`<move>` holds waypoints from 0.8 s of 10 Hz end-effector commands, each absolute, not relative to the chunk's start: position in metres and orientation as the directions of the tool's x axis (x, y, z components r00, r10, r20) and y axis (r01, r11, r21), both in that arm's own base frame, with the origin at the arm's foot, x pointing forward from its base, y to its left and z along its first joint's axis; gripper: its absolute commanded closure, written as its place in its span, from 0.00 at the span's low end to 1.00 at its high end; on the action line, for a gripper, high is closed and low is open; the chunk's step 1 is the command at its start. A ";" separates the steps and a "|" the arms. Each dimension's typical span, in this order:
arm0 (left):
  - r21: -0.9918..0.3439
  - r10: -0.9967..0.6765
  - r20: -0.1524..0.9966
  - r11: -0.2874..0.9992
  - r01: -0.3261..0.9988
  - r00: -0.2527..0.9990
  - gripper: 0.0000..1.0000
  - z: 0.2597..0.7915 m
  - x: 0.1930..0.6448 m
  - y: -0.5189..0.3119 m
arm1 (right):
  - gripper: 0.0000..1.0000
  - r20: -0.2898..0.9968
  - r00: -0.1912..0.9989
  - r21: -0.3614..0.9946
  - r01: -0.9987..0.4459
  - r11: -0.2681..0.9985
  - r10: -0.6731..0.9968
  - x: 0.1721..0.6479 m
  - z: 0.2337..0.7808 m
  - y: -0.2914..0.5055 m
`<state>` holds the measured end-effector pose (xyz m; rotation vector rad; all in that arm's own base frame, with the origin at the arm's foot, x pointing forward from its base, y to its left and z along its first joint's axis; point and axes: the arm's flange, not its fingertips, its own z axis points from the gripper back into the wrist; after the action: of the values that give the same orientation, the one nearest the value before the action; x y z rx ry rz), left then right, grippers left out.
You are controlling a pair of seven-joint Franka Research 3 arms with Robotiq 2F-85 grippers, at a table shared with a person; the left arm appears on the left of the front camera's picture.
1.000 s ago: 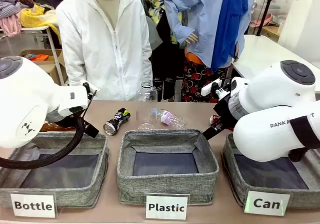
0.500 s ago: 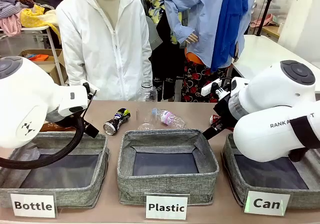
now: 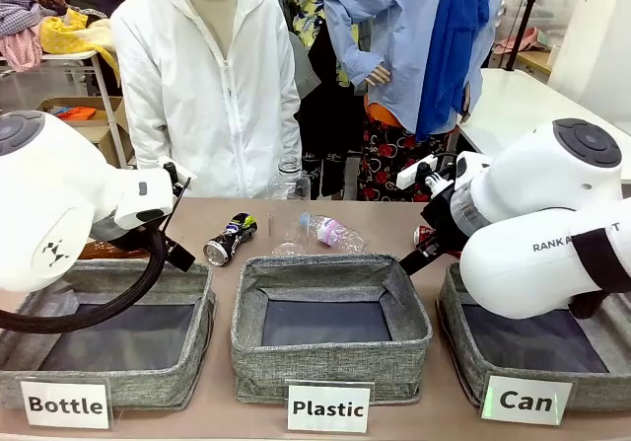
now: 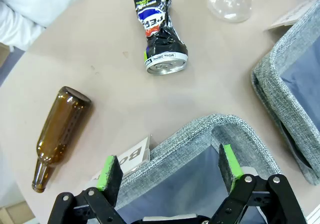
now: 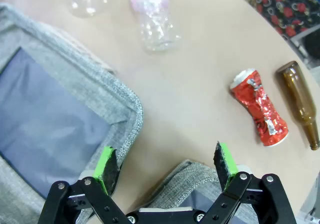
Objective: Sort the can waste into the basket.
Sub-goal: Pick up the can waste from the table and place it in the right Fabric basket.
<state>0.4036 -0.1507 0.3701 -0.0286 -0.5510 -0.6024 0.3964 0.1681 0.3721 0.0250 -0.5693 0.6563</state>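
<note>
Crushed red can (image 5: 260, 115) and dented black-and-blue can (image 4: 159, 31) on their sides; left gripper (image 4: 170, 164) and right gripper (image 5: 166, 160) wide apart, empty

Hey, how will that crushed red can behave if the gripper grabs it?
The red can is pinched at its waist, so likely thin-walled, light, and apt to dent further. Lying on its side, its crumpled shape probably won't roll far.

Crushed red can (image 5: 259, 115) and black-and-blue can (image 4: 159, 31) lie outside the grey basket (image 3: 455, 328).
</note>
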 end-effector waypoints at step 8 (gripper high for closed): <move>-0.336 -0.356 0.549 0.735 0.589 0.757 0.00 0.507 0.334 -0.164 | 0.00 0.504 0.822 0.352 -0.476 0.806 0.265 0.365 0.509 0.138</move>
<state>0.3426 -0.1940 0.4757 -0.4105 -0.5068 -0.5575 0.3692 0.1662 0.4828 0.3394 -0.4819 0.4883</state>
